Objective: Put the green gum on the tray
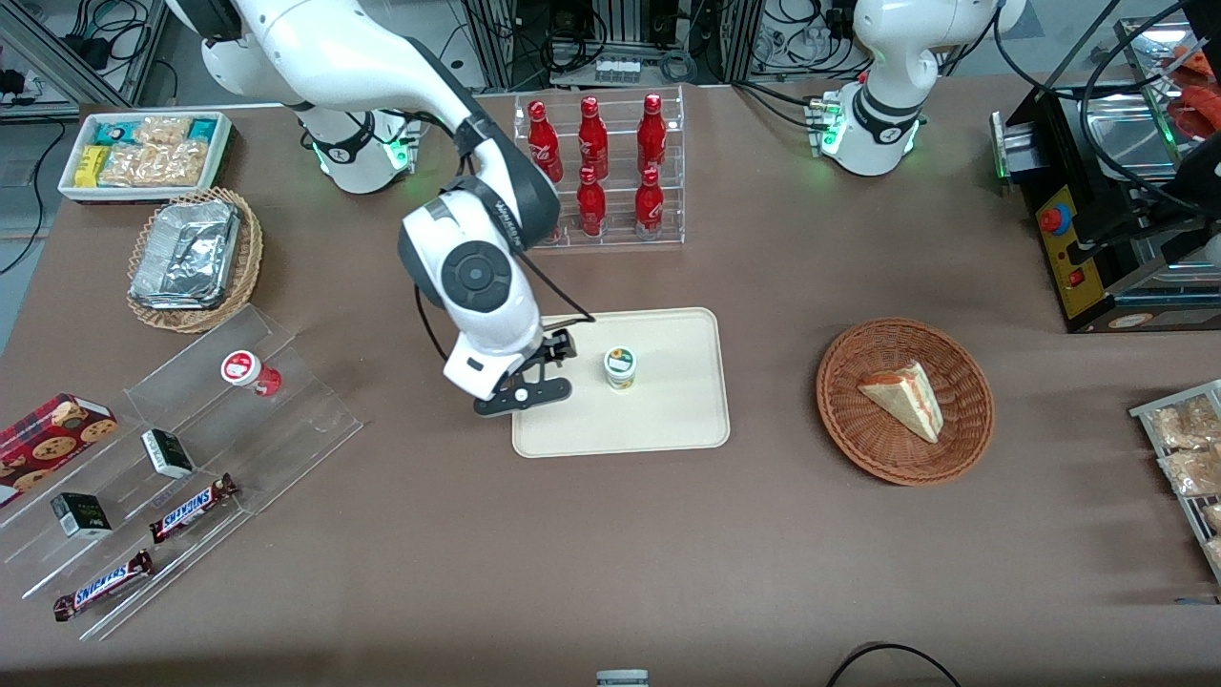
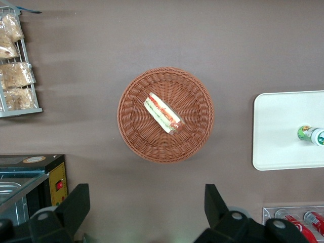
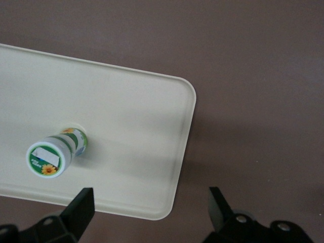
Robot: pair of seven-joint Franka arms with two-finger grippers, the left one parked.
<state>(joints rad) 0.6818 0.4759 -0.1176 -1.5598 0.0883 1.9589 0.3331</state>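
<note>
Since the green gum (image 1: 620, 368) stands upright on the tray (image 1: 668, 420), the gripper (image 1: 546, 374) beside it hangs spread and empty.

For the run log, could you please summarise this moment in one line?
small green-lidded white gum bottle: upright on flat cream rectangular tray | hand: open, empty, beside bottle

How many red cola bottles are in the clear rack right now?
6 cola bottles: three on the rack's upper step, three on the lower. The arm partly hides one. The gripper, open, hangs above the tray's edge.
</note>
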